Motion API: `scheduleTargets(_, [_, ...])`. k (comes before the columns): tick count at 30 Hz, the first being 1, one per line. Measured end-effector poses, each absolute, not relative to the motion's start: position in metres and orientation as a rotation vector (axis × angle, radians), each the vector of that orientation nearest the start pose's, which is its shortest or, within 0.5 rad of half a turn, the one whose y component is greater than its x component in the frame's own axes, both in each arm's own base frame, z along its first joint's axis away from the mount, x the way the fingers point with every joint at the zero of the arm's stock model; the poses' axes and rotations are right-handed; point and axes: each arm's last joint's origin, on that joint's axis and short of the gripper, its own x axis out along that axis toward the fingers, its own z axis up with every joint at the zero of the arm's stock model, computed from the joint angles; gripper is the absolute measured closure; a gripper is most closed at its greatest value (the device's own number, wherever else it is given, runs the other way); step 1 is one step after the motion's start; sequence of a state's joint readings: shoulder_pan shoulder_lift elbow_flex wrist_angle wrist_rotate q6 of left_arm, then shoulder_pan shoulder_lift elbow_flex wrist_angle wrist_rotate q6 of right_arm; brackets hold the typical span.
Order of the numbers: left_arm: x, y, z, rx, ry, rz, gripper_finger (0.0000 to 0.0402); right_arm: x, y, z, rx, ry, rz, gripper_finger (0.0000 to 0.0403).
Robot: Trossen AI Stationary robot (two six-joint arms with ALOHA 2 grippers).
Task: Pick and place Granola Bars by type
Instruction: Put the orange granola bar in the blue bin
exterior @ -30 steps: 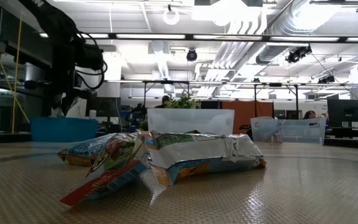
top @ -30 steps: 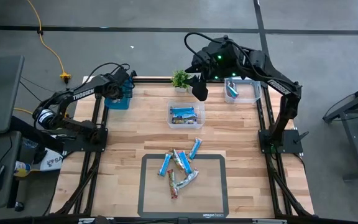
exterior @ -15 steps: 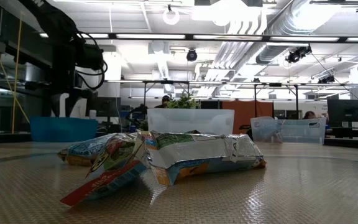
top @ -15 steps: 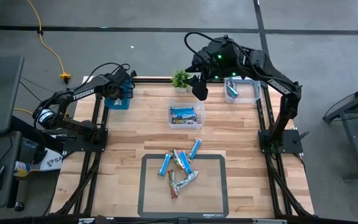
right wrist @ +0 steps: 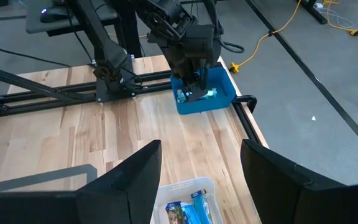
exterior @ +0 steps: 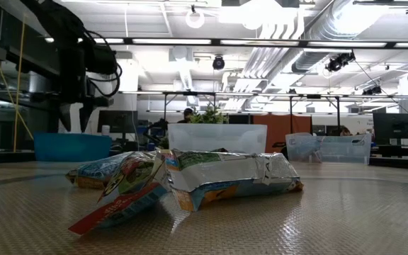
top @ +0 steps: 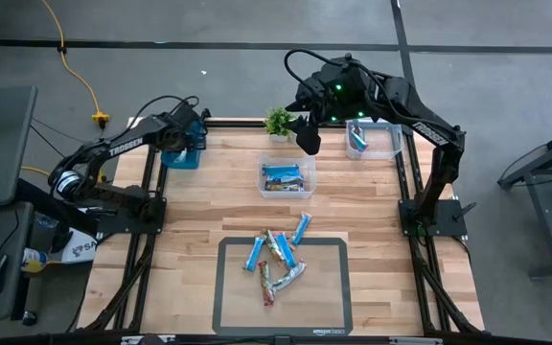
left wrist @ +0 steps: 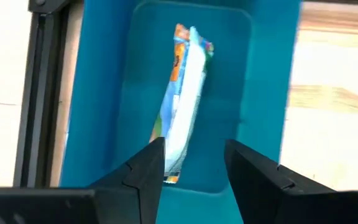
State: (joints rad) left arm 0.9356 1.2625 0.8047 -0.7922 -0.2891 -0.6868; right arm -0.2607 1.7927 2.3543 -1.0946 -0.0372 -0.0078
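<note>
My left gripper: fingers apart, empty, above the blue bin
Bar: lying inside it
My right gripper: part open, empty

- You've got a solid blue bin with a light blue, orange and green bar in it.
- Your table is pale striped wood.
- The mat is tan with a dark border.
- The loose bars are mostly light blue, some red.

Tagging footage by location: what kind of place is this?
Probably an open robotics lab or workshop: bare ceiling ducts, a concrete floor, and rows of desks with monitors beyond the wooden table.
</note>
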Motion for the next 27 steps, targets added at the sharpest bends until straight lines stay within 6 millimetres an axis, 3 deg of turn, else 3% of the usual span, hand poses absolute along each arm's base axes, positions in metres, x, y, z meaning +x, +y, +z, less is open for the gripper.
scheduleTargets(6, [0.120, 0.172, 0.232, -0.915, 0.730, 1.319, 0.0238, 0.326, -0.086, 0.493, 0.072, 0.529, -0.216, 0.0199])
scheduleTargets(9, [0.126, 0.170, 0.252, -0.818, 0.593, 1.040, 0.0238, 0.326, -0.086, 0.493, 0.072, 0.531, -0.216, 0.0199])
scheduleTargets(15, [0.133, 0.158, 0.285, -0.795, 0.356, 0.595, 0.0238, 0.325, -0.086, 0.491, 0.074, 0.549, -0.218, 0.0199])
scheduleTargets(20, [0.147, 0.136, 0.292, -0.755, 0.375, 0.327, 0.0238, 0.324, -0.086, 0.491, 0.075, 0.556, -0.220, 0.0199])
scheduleTargets(27, [0.172, 0.099, 0.292, -0.737, 0.459, 0.107, 0.0238, 0.324, -0.086, 0.490, 0.076, 0.564, -0.220, 0.0199])
